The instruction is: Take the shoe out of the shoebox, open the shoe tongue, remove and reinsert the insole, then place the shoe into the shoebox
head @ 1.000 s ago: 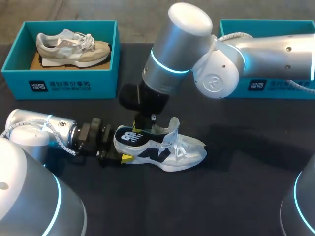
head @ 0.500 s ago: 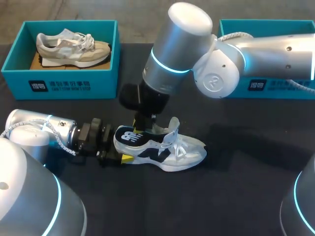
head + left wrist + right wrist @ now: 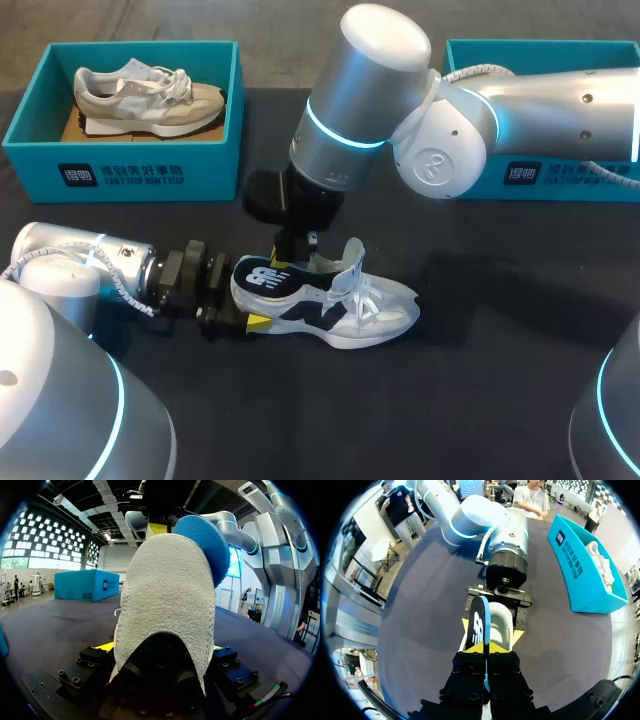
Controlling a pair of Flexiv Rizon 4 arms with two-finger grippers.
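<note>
Where the shoe (image 3: 345,305) stands upright on the dark surface (image 3: 480,400), its heel is turned toward the left arm and its toe points to the robot's right. The left tool (image 3: 243,305) lies low along the surface and is closed on the heel, with one yellow-tipped finger on each side of it. In the left wrist view the heel fills the space between the two fingers.

The right tool (image 3: 290,262) hangs directly above the heel opening, fingers pointing down. It pinches the rear end of the insole (image 3: 262,276), which stands on edge between the two fingers. The insole is dark with a blue edge, and its rear end is raised above the collar. Its front end appears to sit inside the shoe, though the upper hides that part. The tongue stands up and forward, and the laces are loose.

The left shoebox (image 3: 120,175) is at the far left of the surface and holds a beige shoe (image 3: 150,95) sitting on its sole. The right shoebox (image 3: 570,188) is at the far right, well apart from the shoe and largely hidden behind the right arm.
</note>
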